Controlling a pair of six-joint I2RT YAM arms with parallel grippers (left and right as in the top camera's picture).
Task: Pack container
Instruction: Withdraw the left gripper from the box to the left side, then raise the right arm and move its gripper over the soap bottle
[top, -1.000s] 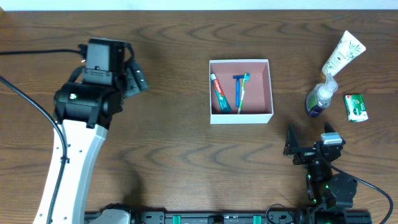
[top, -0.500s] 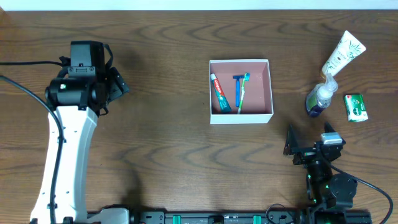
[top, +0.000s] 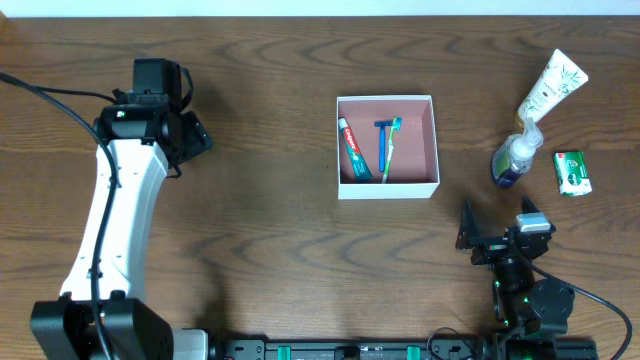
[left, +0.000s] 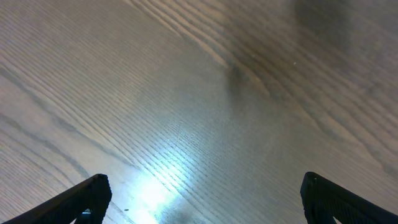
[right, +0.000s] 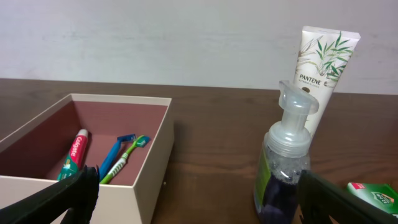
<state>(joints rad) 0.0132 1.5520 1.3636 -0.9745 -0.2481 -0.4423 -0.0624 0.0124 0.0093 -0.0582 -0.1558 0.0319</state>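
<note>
The container (top: 431, 148) is a square white-walled box with a pink-brown inside, at the table's middle; it also shows in the right wrist view (right: 152, 165). In it lie a toothpaste tube (top: 354, 149), a blue razor (top: 381, 144) and a green toothbrush (top: 391, 148). To its right stand a foam pump bottle (top: 512, 160), a white Pantene tube (top: 550, 87) and a green soap box (top: 572, 172). My left gripper (top: 192, 133) is open and empty over bare wood at the far left. My right gripper (top: 495, 232) is open and empty, raised, in front of the bottle (right: 285, 168).
The table's far edge meets a white wall behind the tube (right: 326, 53). The left arm's white link (top: 105, 230) runs from the front left up to the gripper. Black cables (top: 40, 85) trail at the far left.
The left arm's wrist has swung back and turned at the far left of the table; its gripper stays open and empty. The right arm and all objects have not moved.
</note>
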